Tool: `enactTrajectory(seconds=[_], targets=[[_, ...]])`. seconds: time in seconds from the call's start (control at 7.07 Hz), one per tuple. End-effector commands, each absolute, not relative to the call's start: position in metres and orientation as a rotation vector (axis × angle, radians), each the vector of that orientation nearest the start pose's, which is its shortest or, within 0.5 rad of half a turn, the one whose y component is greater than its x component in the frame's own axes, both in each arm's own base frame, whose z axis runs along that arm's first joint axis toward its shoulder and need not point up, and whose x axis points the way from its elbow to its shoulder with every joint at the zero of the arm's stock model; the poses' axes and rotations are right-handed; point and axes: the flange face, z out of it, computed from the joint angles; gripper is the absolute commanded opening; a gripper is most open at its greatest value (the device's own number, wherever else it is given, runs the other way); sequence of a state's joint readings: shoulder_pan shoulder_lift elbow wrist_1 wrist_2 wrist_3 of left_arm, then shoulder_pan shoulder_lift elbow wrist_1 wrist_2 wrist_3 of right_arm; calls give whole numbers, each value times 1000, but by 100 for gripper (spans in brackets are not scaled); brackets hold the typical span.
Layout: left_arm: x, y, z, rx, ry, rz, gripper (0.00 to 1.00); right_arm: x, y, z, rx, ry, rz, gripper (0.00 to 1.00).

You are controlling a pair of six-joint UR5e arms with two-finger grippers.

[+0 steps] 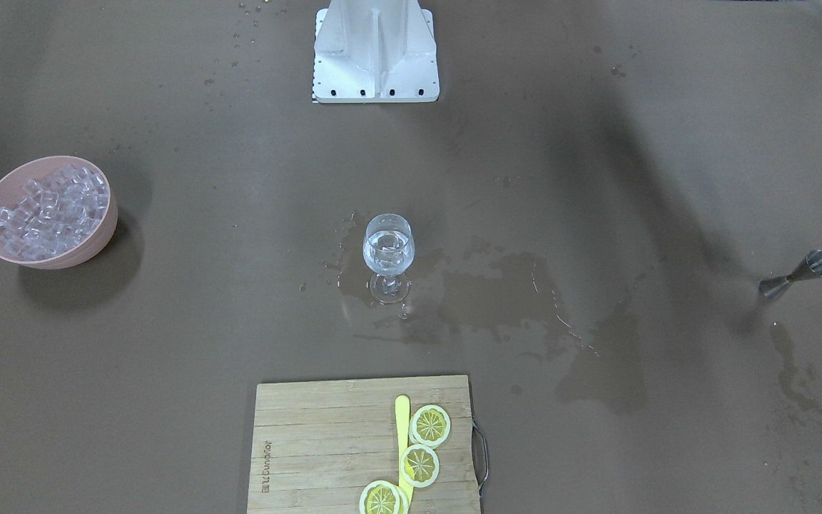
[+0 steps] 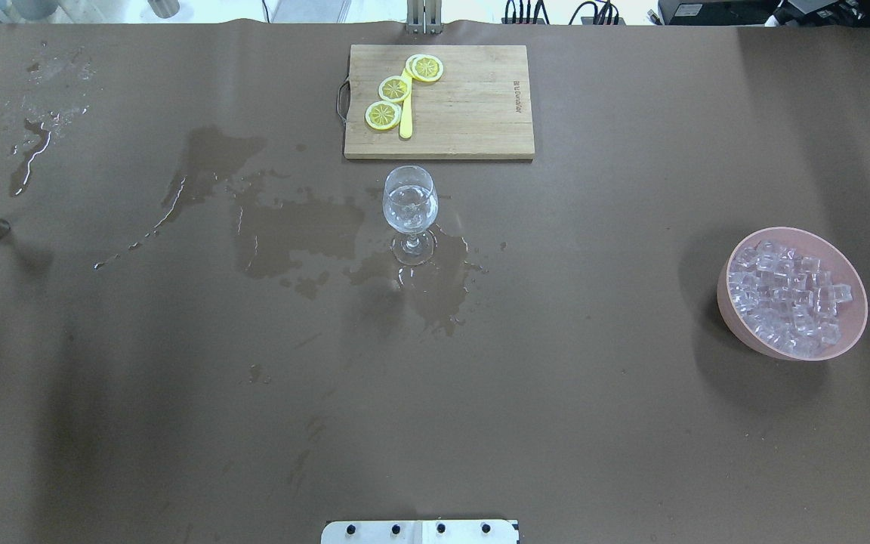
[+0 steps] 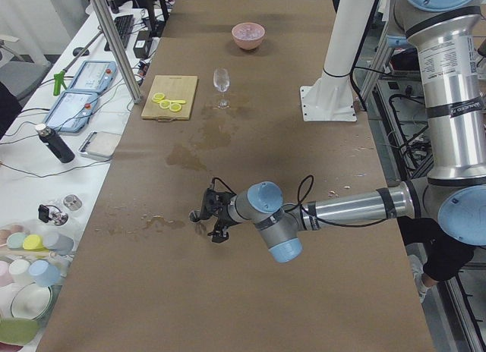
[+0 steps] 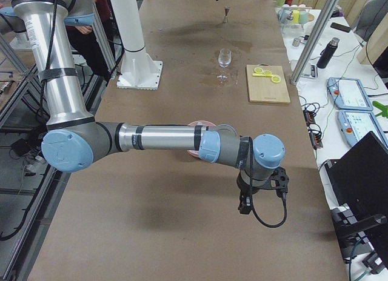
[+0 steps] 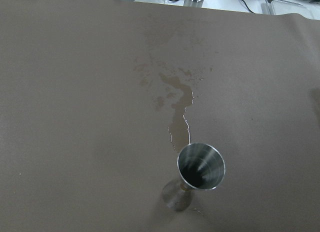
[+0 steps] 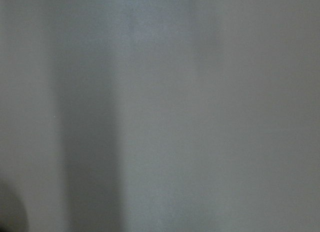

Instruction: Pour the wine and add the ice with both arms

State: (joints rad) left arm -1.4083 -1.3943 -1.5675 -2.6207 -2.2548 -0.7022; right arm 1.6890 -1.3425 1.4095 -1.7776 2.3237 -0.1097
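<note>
Overhead exterior shows wine (image 2: 407, 213) in the glass (image 2: 409, 193); the right claw (image 4: 244, 205), open, should pinch ice (image 2: 786, 295) squarely from the bowl (image 2: 728, 306).

R arm (image 4: 163, 137) reaches low across brown table (image 4: 182, 232). R gripper (image 4: 265, 189) points down over bare tabletop; jaws are apart. Pink bowl (image 4: 200, 122) mostly hidden behind forearm. Farther back: wine glass (image 4: 225, 58) upright, cutting board (image 4: 268, 90) w/ lemon slices (image 4: 259, 71), jigger (image 4: 227, 13) at far end. White stand (image 4: 136, 45) on robot's side.
</note>
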Motion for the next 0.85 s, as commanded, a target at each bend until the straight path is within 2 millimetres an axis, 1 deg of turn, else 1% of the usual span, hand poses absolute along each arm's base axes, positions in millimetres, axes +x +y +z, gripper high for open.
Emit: enactTrajectory(seconds=[0.0, 0.14, 0.42, 0.57, 0.71], targets=[[-39, -486, 575, 422, 881, -125, 97, 133, -565, 636, -48, -763, 68, 100], [-46, -497, 558, 396, 852, -97, 97, 132, -565, 635, -50, -765, 73, 100], [-67, -527, 523, 354, 814, -72, 97, 132, -565, 633, -48, -766, 77, 100], [-72, -533, 516, 329, 804, -65, 97, 132, -564, 633, -50, -774, 80, 100], [-73, -535, 516, 318, 800, -58, 97, 132, -564, 633, -50, -775, 80, 100]])
